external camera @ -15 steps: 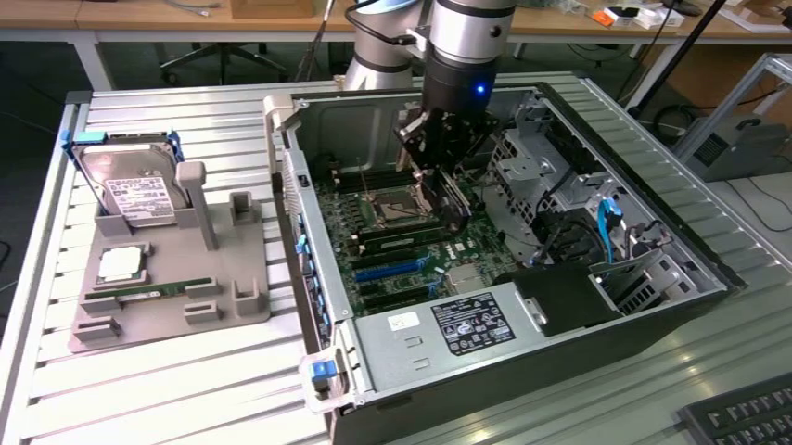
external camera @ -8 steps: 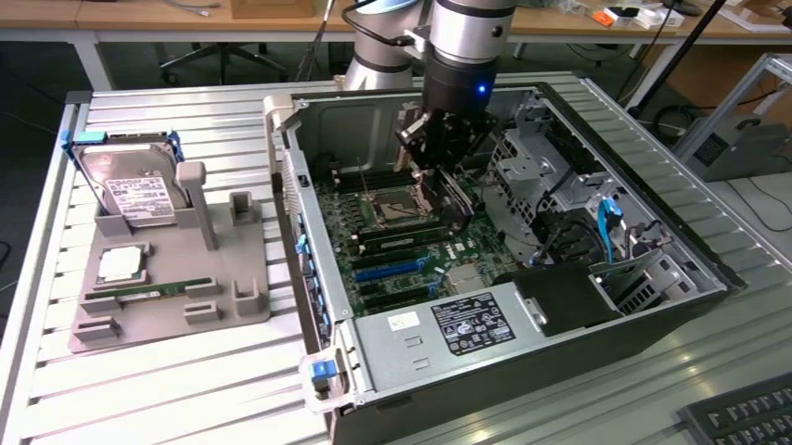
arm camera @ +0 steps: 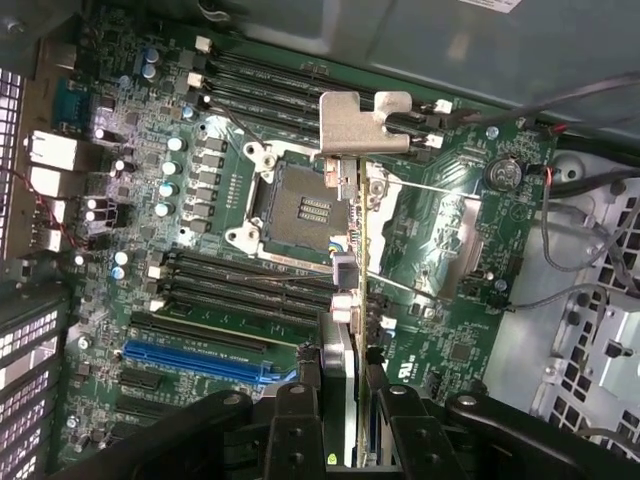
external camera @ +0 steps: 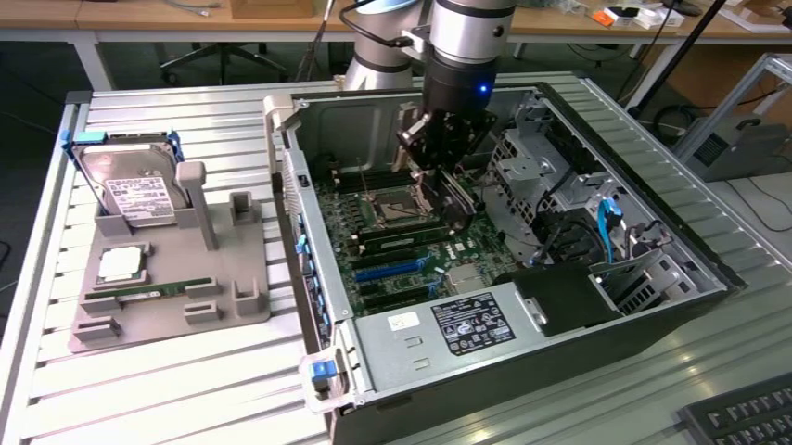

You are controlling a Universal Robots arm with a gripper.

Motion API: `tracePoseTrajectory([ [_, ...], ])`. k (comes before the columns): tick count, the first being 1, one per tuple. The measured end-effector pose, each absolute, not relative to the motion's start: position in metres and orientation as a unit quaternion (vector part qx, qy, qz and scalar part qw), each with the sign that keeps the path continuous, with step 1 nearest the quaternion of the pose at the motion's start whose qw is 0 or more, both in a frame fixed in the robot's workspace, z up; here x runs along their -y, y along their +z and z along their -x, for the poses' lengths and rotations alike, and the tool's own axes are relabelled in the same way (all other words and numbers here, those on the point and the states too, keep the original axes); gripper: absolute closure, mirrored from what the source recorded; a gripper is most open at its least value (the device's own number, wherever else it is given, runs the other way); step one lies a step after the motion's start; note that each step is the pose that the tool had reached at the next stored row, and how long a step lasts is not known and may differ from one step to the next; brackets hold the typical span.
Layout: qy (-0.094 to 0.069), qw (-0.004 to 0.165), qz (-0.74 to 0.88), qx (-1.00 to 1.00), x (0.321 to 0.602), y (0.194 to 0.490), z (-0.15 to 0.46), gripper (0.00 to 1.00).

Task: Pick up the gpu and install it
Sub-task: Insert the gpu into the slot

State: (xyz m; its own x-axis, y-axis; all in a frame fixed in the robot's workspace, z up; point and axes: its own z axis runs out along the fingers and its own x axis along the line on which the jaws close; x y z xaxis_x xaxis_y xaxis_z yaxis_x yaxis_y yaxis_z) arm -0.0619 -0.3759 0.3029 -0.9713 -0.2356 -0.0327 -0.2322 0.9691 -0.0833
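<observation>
The gpu (arm camera: 358, 122) is a thin card seen edge-on, with its silvery bracket at the far end. It hangs above the motherboard (arm camera: 440, 250), over the CPU socket (arm camera: 300, 205) and the black memory slots. My gripper (arm camera: 345, 400) is shut on the card, one black finger on each side. In the exterior view the gripper (external camera: 436, 158) is inside the open computer case, holding the gpu (external camera: 455, 197) above the board (external camera: 396, 250). The blue expansion slot (arm camera: 200, 362) lies off to one side of the card.
A grey fixture (external camera: 236, 311) on the exterior view's left holds a hard drive (external camera: 136, 190), a CPU (external camera: 121, 264) and a green RAM stick (external camera: 148, 294). Inside the case are the power supply (external camera: 465, 324), a drive cage (external camera: 544, 176) and loose cables (arm camera: 580, 220). A keyboard (external camera: 743, 417) lies at the near right.
</observation>
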Motion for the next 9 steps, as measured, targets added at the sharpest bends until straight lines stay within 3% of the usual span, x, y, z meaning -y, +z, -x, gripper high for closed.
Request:
tracePoseTrajectory([
  [9,-0.039,0.022,0.142,-0.989,0.3759,0.303,0.0619,0.73],
])
